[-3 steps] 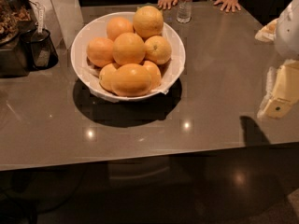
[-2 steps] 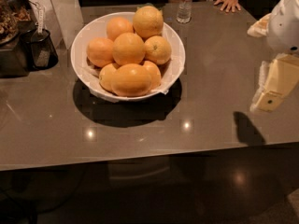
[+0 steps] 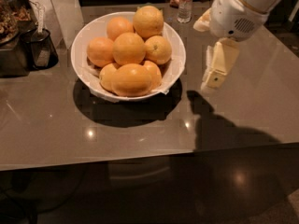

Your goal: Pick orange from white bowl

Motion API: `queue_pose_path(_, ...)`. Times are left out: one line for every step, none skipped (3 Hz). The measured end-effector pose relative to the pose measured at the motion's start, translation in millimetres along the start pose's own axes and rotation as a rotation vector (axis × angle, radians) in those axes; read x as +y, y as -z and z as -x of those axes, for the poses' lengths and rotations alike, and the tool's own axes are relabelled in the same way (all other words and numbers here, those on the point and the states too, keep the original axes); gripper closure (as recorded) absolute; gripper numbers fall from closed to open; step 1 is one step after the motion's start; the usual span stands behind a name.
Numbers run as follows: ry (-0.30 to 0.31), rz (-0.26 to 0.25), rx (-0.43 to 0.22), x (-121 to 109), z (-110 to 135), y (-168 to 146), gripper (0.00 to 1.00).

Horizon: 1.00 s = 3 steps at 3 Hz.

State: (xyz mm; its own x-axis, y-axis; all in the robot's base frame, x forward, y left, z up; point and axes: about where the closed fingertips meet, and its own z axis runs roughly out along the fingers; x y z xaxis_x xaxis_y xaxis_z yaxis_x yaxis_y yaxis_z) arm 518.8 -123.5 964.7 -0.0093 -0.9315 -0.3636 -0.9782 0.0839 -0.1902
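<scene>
Right of the white bowl (image 3: 91, 31) of oranges (image 3: 127, 48) hangs the pincer (image 3: 211, 80), spread wide.

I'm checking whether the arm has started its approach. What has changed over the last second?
The pincer has moved left from the right edge of the table toward the white bowl. It now hangs beside the bowl's right rim, apart from it, with no orange in it. The bowl, the oranges piled in it and the water bottle stayed where they were.
</scene>
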Motion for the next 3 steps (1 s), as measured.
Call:
queue_pose_path(0.000, -0.005, -0.002, -1.8, 0.5, -1.2, 0.00)
queue_pose_path(0.019, -0.002, -0.048, -4.4, 14.6, -12.3, 0.00)
queue_pose_path(0.094, 0.022, -0.104, -19.1, 51.7, -27.9, 0.00)
